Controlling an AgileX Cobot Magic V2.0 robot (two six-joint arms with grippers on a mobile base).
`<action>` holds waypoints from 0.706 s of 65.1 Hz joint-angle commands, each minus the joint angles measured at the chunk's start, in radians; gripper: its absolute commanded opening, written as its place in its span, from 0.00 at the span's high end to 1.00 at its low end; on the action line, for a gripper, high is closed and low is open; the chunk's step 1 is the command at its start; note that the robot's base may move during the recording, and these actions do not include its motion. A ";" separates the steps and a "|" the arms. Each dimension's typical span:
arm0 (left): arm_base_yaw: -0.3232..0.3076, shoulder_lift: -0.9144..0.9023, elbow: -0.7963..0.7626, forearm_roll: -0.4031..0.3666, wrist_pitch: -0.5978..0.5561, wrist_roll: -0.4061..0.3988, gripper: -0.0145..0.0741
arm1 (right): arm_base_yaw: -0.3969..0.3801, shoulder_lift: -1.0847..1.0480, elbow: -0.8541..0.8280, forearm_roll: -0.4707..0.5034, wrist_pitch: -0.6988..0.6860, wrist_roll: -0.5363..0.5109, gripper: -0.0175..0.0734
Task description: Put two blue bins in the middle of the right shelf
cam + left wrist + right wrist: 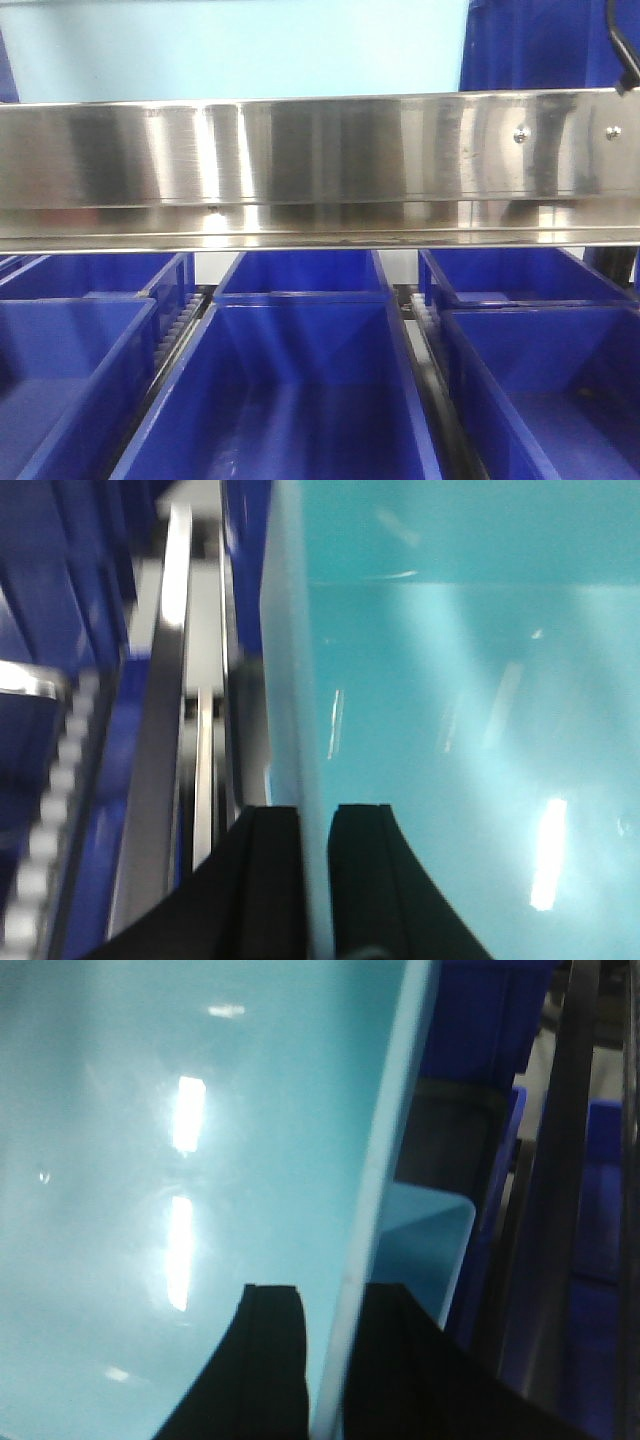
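A pale turquoise-blue bin [450,680] fills the left wrist view. My left gripper [313,810] is shut on its left wall, one black finger on each side of the rim. The same bin [150,1160] fills the right wrist view, where my right gripper [330,1290] is shut on its right wall in the same way. A pale blue surface [230,50] of the same colour shows above the steel shelf rail [320,160] in the front view. Neither gripper shows in that view.
Below the rail stand several dark blue bins [300,400], [70,380], [550,390] on roller tracks [175,325]. More steel rails [165,730] and dark blue bins [490,1020] lie close beside the held bin on both sides.
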 commanded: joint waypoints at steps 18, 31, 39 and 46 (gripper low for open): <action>-0.003 0.056 0.019 -0.075 0.094 0.007 0.96 | -0.086 0.003 -0.019 0.020 0.056 -0.031 0.97; -0.003 0.089 0.019 -0.030 0.094 0.007 0.96 | -0.086 0.033 -0.019 0.074 0.054 -0.031 0.97; -0.003 0.093 0.019 -0.006 0.094 0.007 0.96 | -0.086 0.066 -0.019 0.115 0.054 0.000 0.97; -0.003 0.095 0.019 -0.006 0.076 0.007 0.96 | -0.086 0.090 -0.019 0.116 0.048 0.035 0.97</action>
